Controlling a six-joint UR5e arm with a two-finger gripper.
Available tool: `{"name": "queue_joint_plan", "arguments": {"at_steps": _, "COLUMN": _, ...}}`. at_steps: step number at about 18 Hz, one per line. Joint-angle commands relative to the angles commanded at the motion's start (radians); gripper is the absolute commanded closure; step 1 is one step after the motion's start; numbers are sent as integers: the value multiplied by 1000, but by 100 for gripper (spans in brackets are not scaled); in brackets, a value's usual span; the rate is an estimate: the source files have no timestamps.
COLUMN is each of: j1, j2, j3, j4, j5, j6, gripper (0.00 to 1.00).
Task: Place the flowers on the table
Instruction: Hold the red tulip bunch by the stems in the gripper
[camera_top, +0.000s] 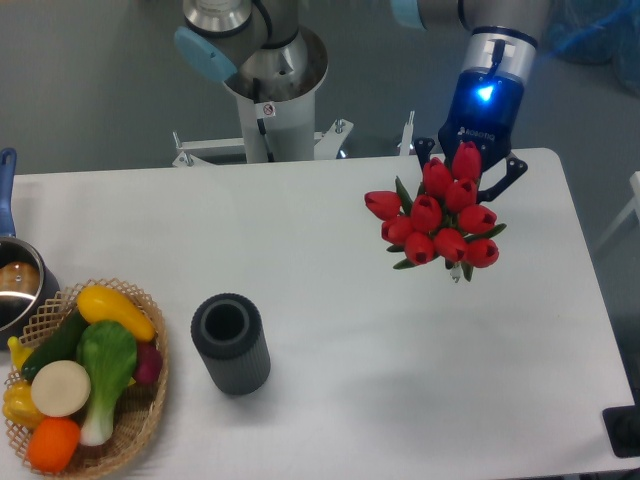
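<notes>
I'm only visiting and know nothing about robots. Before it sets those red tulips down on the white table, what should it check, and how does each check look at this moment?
1. Flowers held by the gripper: ok, the bunch hangs right under it.
2. How the fingers sit on the stems: cannot tell, the blooms hide them.
3. Bare table under and around the bunch: ok, only white surface there.
4. Vase out of the way: ok, it stands well to one side.
5. Basket of toy vegetables out of the way: ok, it sits at the far edge.
6. Height above the table: cannot tell from this one view.
</notes>
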Motion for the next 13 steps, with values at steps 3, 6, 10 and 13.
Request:
{"name": "queue_joint_plan", "arguments": {"at_steps": 3, "j1": 0, "j2": 0, "j3": 0, "j4": 0, "j5": 3, "j6": 0, "gripper": 74}}
{"name": "queue_joint_plan", "arguments": {"at_steps": 6, "j1": -2, "j2": 2, "j3": 2, "j4": -2, "j5": 34, "j6": -2, "gripper": 74}}
{"name": "queue_joint_plan", "arguments": {"at_steps": 10, "j1": -21, "j2": 15, "j3": 6, "j4": -8, "j5": 247, "j6": -2, "gripper": 74}}
{"name": "queue_joint_plan", "arguments": {"at_steps": 13, "j1": -54, "j2": 25, "j3": 8, "j4": -12, "j5": 383, "j6": -15, "gripper": 74}}
